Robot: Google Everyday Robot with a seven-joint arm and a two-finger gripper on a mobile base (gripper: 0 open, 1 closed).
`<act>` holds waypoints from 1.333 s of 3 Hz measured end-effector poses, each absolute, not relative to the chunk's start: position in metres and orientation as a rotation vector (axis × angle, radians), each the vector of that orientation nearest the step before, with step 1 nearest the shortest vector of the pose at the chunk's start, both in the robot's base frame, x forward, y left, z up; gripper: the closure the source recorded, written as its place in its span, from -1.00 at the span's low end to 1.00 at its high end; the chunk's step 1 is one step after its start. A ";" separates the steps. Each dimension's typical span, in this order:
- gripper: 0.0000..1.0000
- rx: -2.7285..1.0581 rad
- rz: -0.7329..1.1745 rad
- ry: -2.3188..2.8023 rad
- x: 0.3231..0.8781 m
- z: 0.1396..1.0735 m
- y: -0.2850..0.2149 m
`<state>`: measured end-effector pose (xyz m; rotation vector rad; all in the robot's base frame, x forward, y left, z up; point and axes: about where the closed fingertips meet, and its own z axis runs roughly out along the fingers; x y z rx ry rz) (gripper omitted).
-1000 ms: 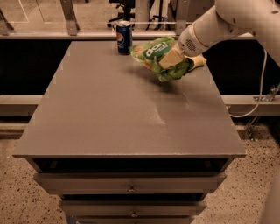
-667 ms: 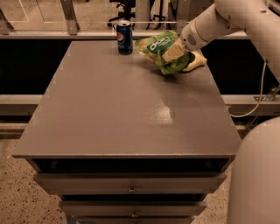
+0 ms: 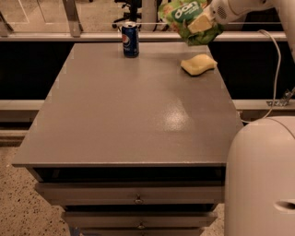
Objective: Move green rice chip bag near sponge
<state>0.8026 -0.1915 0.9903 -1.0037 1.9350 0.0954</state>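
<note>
Camera view, read left to right. One blue Pepsi can [image 3: 130, 40] stands upright near the far edge of the grey table [image 3: 115, 124]. Further right, the green rice chip bag [image 3: 182, 11] hangs in the air over the table's far right part, clear of the surface. My gripper [image 3: 201, 23] holds it there, jaws pinching its crinkled side. The yellow sponge [image 3: 198, 64] lies flat on the table below, apart from the bag.

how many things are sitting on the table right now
2: the Pepsi can at the far edge, the sponge far right. The gripper holds the green rice chip bag above it.
</note>
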 end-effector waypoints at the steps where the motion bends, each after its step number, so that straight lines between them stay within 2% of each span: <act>1: 1.00 -0.974 0.068 1.857 0.815 1.012 -0.206; 4: 1.00 -0.978 -0.061 1.879 0.857 0.976 -0.197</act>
